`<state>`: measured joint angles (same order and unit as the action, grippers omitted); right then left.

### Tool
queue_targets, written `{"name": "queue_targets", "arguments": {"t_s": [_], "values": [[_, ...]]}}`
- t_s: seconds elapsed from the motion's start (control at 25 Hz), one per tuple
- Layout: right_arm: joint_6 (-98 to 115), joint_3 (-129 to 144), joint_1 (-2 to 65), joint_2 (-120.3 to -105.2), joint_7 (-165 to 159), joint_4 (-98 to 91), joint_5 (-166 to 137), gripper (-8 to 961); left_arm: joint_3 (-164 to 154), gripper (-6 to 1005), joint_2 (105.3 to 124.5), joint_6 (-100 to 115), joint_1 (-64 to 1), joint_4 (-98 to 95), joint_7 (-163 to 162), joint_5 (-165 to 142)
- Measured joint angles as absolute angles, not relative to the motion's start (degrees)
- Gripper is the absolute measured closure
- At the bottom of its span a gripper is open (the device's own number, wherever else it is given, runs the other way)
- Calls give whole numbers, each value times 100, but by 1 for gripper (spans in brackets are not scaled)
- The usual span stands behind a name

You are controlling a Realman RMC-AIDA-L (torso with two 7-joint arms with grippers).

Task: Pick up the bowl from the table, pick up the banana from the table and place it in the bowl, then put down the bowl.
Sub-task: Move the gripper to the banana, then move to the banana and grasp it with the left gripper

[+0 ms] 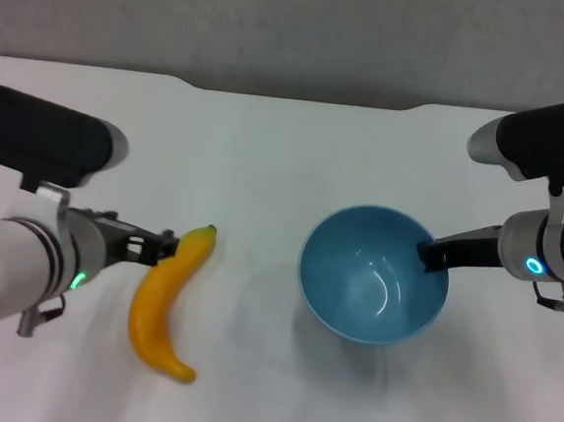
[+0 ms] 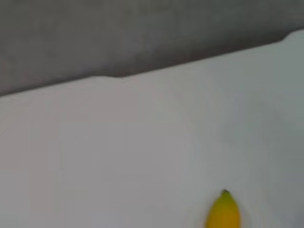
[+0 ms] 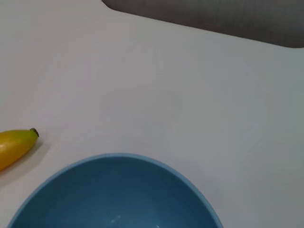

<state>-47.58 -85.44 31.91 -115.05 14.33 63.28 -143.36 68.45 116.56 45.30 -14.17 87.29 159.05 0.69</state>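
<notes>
Long curved yellow-orange plastic banana (image 1: 163, 304) lies low in the head frame, left of centre, on the white matte table (image 1: 267, 151); long axis runs from lower blunt end up-right to the green stem end. Left gripper (image 1: 165, 247) sits at its upper third, dark fingers reaching the fruit from frame left; they have not closed on it. Right of centre, round light-blue glossy bowl (image 1: 373, 273); right gripper (image 1: 434, 256) clamps its right rim. Judgement: left arm is nearer the banana, and the bowl lies to the banana's right.
</notes>
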Motion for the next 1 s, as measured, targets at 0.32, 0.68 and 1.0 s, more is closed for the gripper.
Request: {"name": "queue_targets", "arguments": {"t_s": [0.32, 0.68, 1.0], "values": [[-4702, -8485, 3120, -11514, 1429, 6419, -14335, 911, 6789, 244, 11674, 3980, -1790, 7806, 16066, 745], [-4686, -8414, 3103, -11513, 1425, 6425, -14333, 907, 6794, 244, 11690, 3498, -1971, 7310, 16018, 777], [-4684, -8299, 3159, -11514, 1422, 6454, -14293, 903, 6776, 244, 11702, 3269, -2206, 6734, 15947, 799]]}}
